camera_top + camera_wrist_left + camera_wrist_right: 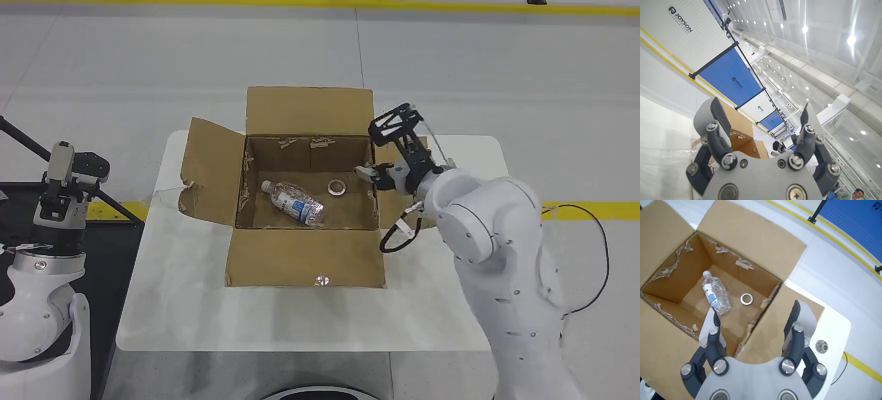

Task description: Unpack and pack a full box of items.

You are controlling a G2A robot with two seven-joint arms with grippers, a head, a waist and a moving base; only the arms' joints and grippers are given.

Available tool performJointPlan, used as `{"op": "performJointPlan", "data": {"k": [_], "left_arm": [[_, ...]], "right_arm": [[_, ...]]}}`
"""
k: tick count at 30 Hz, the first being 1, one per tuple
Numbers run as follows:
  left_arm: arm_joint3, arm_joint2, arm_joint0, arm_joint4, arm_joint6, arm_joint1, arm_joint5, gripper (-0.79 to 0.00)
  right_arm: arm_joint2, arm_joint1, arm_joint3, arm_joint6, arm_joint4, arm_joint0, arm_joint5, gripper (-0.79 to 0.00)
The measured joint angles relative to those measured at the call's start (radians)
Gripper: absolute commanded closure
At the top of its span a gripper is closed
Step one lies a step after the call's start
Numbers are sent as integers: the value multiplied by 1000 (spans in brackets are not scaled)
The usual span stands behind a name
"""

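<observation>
An open cardboard box (pixel 305 258) stands in the middle of the white table (pixel 200 320). On its floor lie a clear plastic water bottle (pixel 294 201) (pixel 716 294) and a silver ring (pixel 338 186) (pixel 746 298). My right gripper (pixel 397 125) (pixel 755 310) hangs open and empty above the box's right wall and right flap (pixel 772 336). My left gripper (pixel 62 155) (pixel 761 106) is off the table at the far left, pointing up toward the ceiling, open and empty. The box (pixel 742 132) is visible behind it.
A small round metal part (pixel 821 346) sits on the table beside the right flap, near the table's far right corner. A shiny bit of clear tape is stuck on the front flap. Torn tape edges line the box rim. All flaps are folded outward.
</observation>
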Motion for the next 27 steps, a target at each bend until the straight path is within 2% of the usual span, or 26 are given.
{"op": "performJointPlan", "data": {"k": [6,11,16,18,21,27], "left_arm": [[0,0,0,0,0,0,0,-785],[0,0,0,0,0,0,0,-785],[0,0,0,0,0,0,0,-785],[0,0,0,0,0,0,0,-785],[0,0,0,0,0,0,0,-785],[0,0,0,0,0,0,0,-785]], "right_arm": [[171,21,79,-47,-84,9,48,-785],[180,28,295,-69,-262,70,112,-785],[171,28,529,-82,-339,145,147,-785],[178,28,611,-94,-315,176,150,-785],[197,29,643,-103,-264,187,141,-785],[199,29,638,-103,-262,185,139,-785]]}}
